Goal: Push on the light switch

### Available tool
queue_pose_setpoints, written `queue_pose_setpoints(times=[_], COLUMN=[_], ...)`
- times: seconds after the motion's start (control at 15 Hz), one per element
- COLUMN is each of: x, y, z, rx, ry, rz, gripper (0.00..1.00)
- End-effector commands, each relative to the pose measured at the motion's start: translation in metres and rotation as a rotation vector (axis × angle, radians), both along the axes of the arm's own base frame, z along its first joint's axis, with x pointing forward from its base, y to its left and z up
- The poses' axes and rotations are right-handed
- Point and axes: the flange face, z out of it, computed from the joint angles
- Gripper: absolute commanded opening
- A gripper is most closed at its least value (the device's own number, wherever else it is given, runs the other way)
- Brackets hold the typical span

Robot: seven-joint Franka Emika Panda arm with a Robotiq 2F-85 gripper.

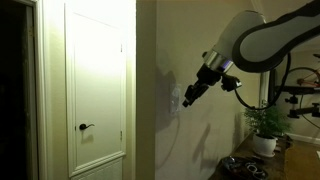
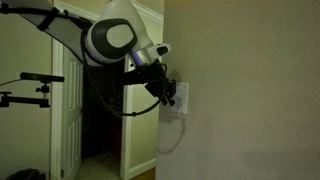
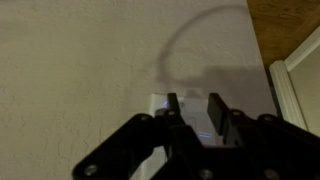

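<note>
The light switch (image 3: pixel 192 120) is sitting on the plain wall (image 3: pixel 70 60), a small, white, flat upright plate, well apart from the door (image 1: pixel 95 85). Judging by its look, it is behaving as rigid, fixed plastic: nothing is calling for a grasp, only a light, square press on its face. The gripper (image 3: pixel 193 100) is pointing straight at it, its 2 fingers (image 3: pixel 172 108) standing narrowly apart and holding nothing; whether they are touching is unclear.
</note>
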Motion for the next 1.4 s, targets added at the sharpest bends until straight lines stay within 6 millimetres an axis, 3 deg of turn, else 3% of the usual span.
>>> queue_pose_setpoints(times=[0.0, 0.27, 1.33], x=[0.009, 0.015, 0.046], y=[0.000, -0.004, -0.011], z=[-0.003, -0.008, -0.009], rx=[0.036, 0.056, 0.097], ry=[-0.034, -0.055, -0.115], rz=[-0.004, -0.016, -0.038], gripper=[0.07, 0.00, 0.04])
